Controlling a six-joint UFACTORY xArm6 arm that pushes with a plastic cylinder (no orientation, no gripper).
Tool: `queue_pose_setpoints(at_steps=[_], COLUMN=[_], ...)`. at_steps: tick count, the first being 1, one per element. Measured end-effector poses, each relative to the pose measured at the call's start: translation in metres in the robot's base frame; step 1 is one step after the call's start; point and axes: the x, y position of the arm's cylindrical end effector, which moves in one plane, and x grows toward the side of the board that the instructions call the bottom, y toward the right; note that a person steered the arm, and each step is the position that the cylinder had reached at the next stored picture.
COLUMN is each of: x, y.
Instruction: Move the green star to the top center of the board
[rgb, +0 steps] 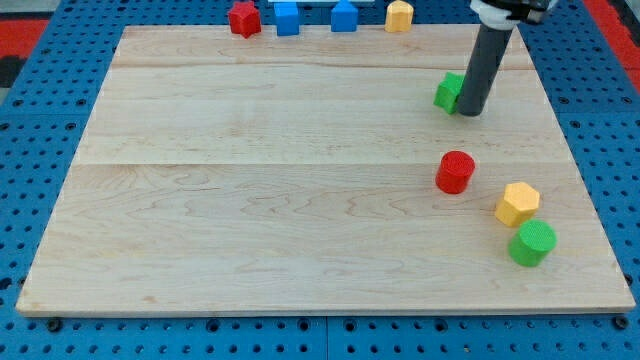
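Observation:
A green block (448, 92), partly hidden by the rod so its star shape is not clear, lies at the view's upper right of the wooden board (300, 180). My tip (471, 112) rests on the board right against the block's right side. The dark rod rises from there to the view's top edge.
Along the board's top edge sit a red block (244, 19), two blue blocks (287, 18) (344, 16) and a yellow block (399, 15). At the lower right are a red cylinder (455, 172), a yellow hexagonal block (517, 204) and a green cylinder (532, 243).

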Motion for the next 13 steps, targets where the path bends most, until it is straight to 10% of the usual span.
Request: queue_pose_setpoints(at_steps=[5,12,13], x=[-0.093,-0.099,-0.097], y=[0.068,-0.139,-0.087])
